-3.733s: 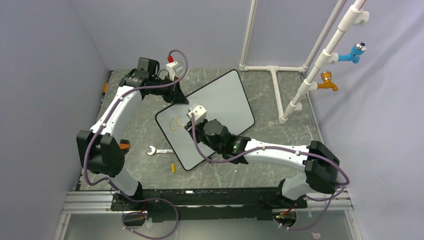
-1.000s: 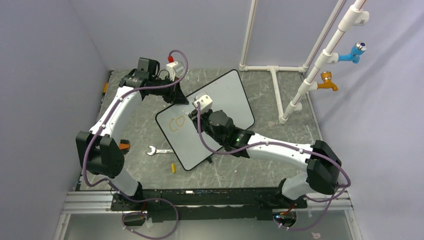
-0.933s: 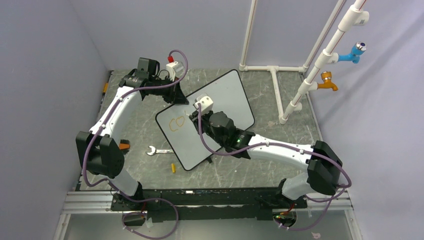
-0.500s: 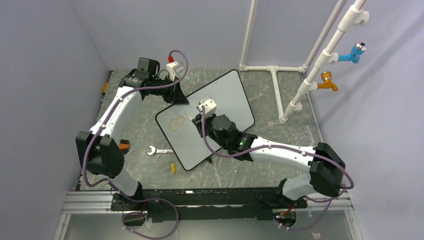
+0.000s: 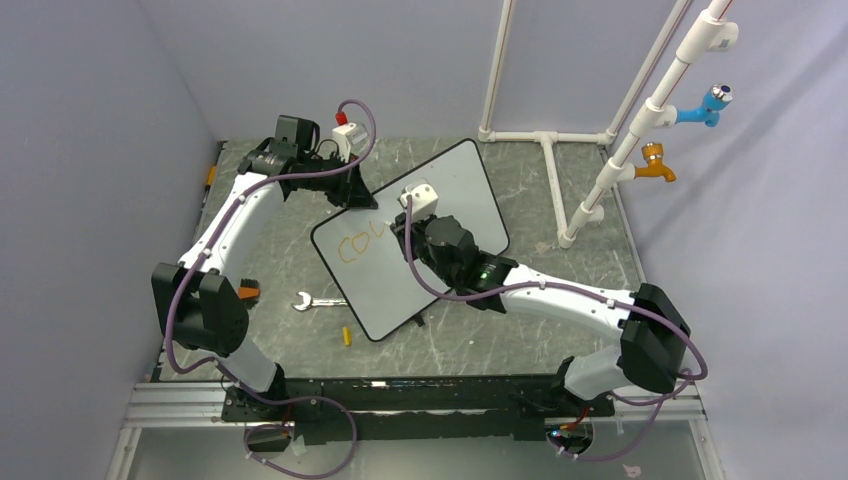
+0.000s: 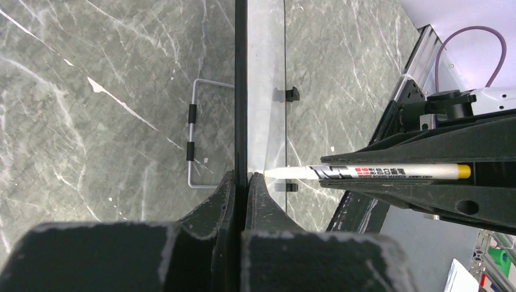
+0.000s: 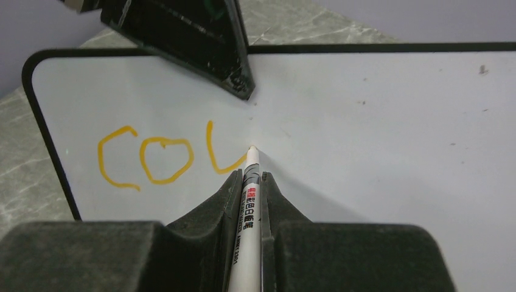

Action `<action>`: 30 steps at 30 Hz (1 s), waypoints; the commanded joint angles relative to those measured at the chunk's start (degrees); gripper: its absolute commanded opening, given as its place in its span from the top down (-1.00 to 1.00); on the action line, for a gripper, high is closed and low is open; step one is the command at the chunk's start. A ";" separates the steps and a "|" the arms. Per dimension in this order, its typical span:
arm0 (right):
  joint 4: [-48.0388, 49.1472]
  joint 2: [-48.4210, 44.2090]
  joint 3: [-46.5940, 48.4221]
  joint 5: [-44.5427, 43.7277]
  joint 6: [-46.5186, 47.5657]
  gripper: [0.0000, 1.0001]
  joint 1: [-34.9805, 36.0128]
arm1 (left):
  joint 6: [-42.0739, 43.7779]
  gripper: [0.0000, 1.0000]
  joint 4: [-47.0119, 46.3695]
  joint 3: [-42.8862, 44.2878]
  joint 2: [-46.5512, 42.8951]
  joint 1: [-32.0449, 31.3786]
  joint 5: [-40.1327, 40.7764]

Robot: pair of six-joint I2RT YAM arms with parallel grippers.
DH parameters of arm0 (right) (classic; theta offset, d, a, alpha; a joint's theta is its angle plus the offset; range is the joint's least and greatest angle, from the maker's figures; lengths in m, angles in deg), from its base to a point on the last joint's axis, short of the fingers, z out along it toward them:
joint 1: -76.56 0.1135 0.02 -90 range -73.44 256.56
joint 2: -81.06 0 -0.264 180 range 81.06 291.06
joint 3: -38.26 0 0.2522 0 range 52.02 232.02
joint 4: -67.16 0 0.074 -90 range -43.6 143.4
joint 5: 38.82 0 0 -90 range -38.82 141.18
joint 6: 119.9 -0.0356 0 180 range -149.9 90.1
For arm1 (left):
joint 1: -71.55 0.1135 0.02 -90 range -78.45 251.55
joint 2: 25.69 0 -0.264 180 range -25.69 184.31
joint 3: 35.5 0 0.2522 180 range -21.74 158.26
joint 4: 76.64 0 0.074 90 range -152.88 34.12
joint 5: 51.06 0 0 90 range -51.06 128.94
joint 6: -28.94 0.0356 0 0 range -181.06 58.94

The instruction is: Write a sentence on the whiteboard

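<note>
The whiteboard stands tilted on the table, with a black rim; it also shows in the right wrist view and edge-on in the left wrist view. Orange letters "CO" and part of a third letter are on its left part; they also show in the top view. My left gripper is shut on the board's top edge. My right gripper is shut on a white marker. The marker's tip touches the board at the end of the third stroke. The marker shows in the left wrist view.
A silver wrench and a small yellow cap lie on the grey table left of the board's near corner. White pipes with a blue and an orange tap stand at the back right. The board's wire stand shows behind it.
The right gripper has moved rightward along the board with the marker. The writing has grown from "C" to "CO" and part of a third letter. The left arm has not moved.
</note>
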 commanded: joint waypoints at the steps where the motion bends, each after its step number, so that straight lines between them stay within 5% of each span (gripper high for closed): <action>1: -0.55 1.69 4.22 -0.68 1.29 1.00 -1.14 | 4.42 1.00 -0.40 -0.31 -2.04 -0.54 4.14; 30: -0.63 -0.66 -3.67 -1.03 -3.05 1.00 -1.35 | 4.22 1.00 -0.33 -0.05 -1.96 -0.52 3.91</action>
